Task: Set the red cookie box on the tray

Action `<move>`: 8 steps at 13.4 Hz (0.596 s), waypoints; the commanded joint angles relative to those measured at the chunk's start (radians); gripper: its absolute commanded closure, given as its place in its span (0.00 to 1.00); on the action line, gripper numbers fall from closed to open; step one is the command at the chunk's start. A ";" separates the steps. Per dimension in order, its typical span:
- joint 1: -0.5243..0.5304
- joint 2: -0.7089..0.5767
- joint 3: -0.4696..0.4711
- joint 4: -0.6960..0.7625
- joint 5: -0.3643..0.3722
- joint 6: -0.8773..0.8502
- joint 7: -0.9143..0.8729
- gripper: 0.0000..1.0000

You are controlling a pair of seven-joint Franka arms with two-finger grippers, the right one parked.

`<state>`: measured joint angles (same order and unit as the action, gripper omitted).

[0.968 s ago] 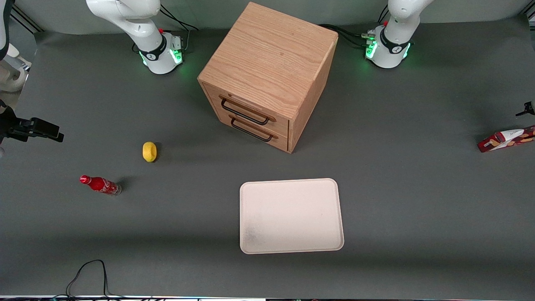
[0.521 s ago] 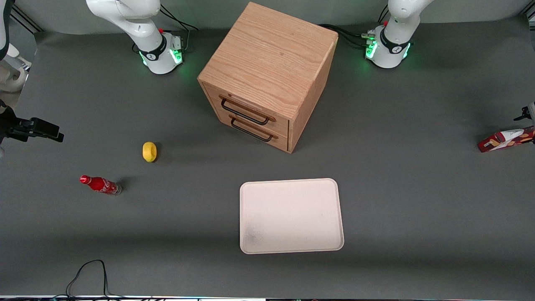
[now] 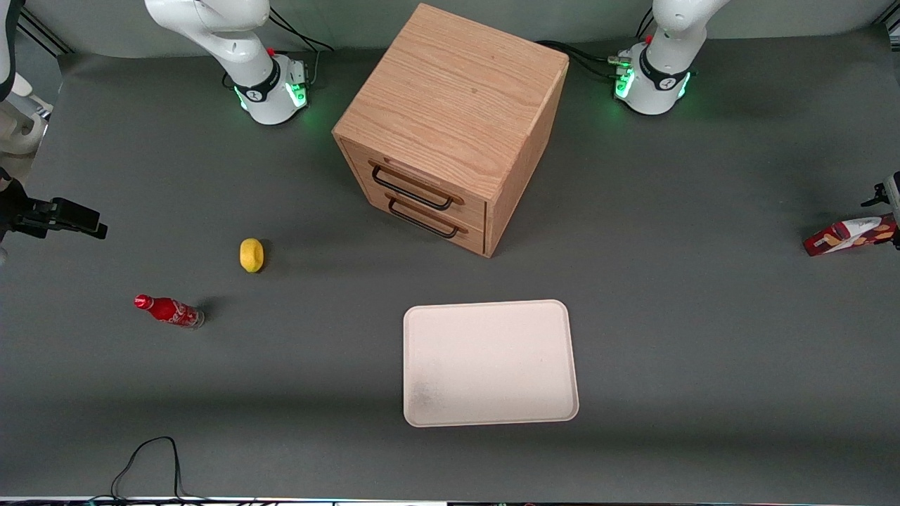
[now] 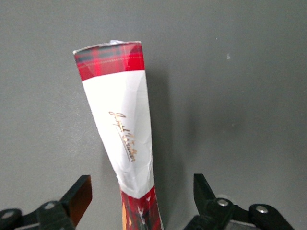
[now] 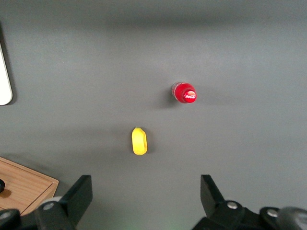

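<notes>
Red cookie box [image 4: 125, 139]: long slim carton, tartan-red ends with a white middle band and gold script, lying flat on the grey worktop [image 3: 703, 337] at the working arm's end, close to the edge of the front view [image 3: 847, 235]. My tool [image 4: 141, 201]: poised over the box near one of its ends, jaws spread wide, one black finger [image 4: 79, 194] on each side of the carton and neither touching it; in the front view only a sliver of it shows at the frame edge [image 3: 891, 200]. Tray [image 3: 490, 363]: pale cream, rounded corners, low rim, nothing on it, in front of the wooden drawer cabinet [image 3: 453, 126] and well apart from the box. Cabinet: two drawers with dark handles, both shut. Lemon [image 3: 251, 254] and small red cola bottle [image 3: 169, 310]: toward the parked arm's end, bottle nearer the front camera than the lemon
</notes>
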<state>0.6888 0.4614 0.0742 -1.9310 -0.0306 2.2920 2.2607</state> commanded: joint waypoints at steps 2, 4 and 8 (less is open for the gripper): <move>0.026 0.000 -0.001 0.003 -0.097 0.007 0.076 1.00; 0.028 0.000 -0.001 0.007 -0.100 0.000 0.076 1.00; 0.028 -0.001 -0.001 0.047 -0.106 -0.054 0.071 1.00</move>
<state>0.7119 0.4616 0.0755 -1.9208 -0.1096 2.2875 2.3017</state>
